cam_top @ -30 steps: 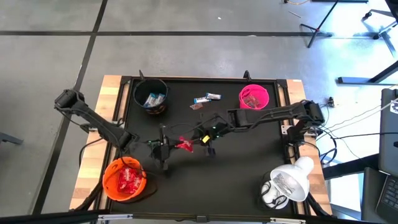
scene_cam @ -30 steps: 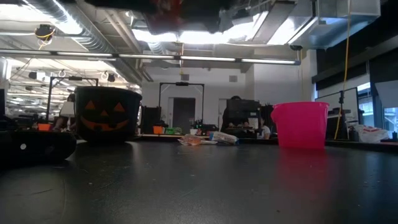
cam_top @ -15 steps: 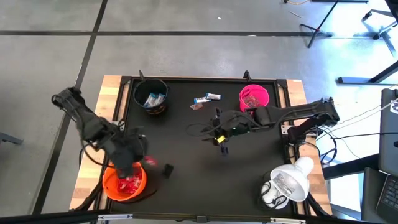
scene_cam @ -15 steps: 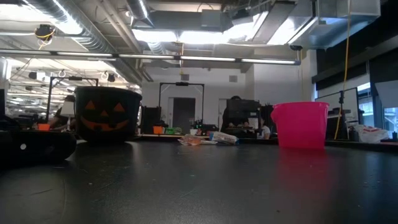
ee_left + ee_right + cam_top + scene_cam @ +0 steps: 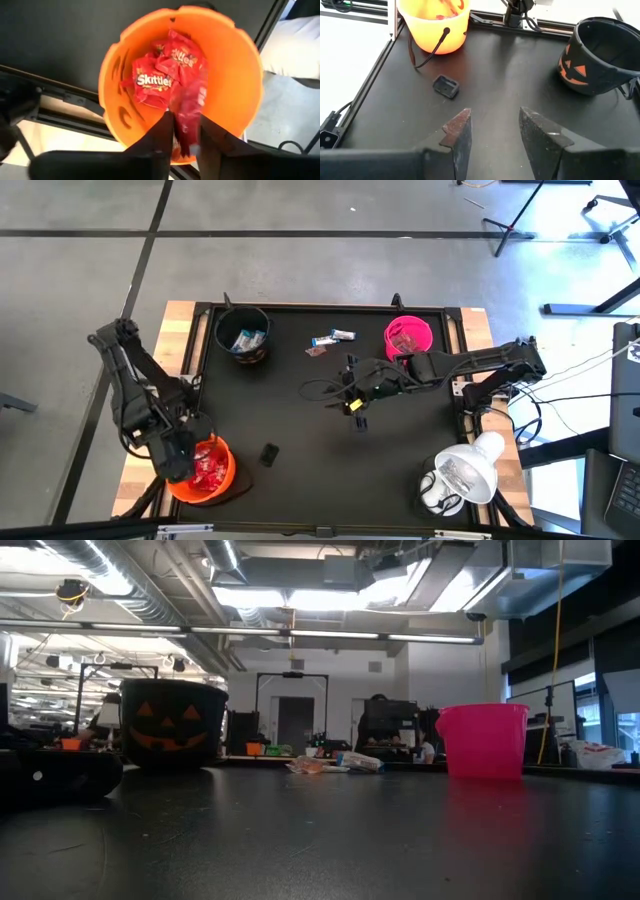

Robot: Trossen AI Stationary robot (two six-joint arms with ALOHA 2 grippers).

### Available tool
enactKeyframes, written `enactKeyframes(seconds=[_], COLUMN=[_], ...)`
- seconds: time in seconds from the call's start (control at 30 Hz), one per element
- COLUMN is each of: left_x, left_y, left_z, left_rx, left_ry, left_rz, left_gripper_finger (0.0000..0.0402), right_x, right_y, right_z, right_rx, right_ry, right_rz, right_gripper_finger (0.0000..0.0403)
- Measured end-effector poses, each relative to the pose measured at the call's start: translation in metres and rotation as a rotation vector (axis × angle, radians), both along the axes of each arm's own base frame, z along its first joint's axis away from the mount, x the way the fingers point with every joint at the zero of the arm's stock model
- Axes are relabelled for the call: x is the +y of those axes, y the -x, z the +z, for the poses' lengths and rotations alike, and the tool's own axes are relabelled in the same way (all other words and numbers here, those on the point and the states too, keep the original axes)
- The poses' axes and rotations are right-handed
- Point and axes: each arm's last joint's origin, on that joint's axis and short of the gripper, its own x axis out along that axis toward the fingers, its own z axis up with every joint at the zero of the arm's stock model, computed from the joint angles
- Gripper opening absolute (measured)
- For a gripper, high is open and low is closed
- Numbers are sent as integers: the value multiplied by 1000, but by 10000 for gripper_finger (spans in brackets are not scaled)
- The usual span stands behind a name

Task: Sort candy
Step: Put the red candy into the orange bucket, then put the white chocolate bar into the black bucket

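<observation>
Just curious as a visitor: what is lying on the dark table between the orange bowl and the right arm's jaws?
A small flat black object lies between the orange bowl and the right gripper; the high view shows it.

Two dark, slim, jointed arms, matte black throughout. Thin black cables loop loosely along the right arm, with a small yellow and green mark near its wrist. Each end effector, left and right, carries two flat, tapered black fingers; the right fingers show worn, reddish-brown scuffing on their inner edges.
</observation>
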Motion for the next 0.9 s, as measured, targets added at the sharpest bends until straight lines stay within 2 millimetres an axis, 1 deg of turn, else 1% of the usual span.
enactKeyframes(seconds=[0.17,0.27,0.37,0.43,0.47,0.57,0.67,0.8,0.9], left_x=[-4,-4,2,7,8,8,11,20,33], left_y=[3,4,2,-4,-7,-16,-19,-17,-9], left_z=[-16,-18,-14,-11,-8,2,14,31,36], left_rx=[39,52,56,-49,-133,-404,-640,-854,-940], left_ry=[-12,-18,-44,-106,-150,-289,-435,-601,-636], left_rz=[3,25,87,109,80,-58,-185,-251,-265], left_gripper_finger=[106,131,140,137,135,126,116,99,88], right_x=[0,-2,-8,-17,-24,-50,-79,-115,-139], right_y=[0,2,3,1,1,-3,-1,1,1], right_z=[-1,-3,-9,-16,-20,-33,-46,-53,-59], right_rx=[7,31,64,81,98,127,185,171,144], right_ry=[8,53,155,224,240,218,174,145,125], right_rz=[-7,-46,-108,-165,-190,-266,-314,-390,-429], right_gripper_finger=[160,160,160,160,160,160,160,160,160])
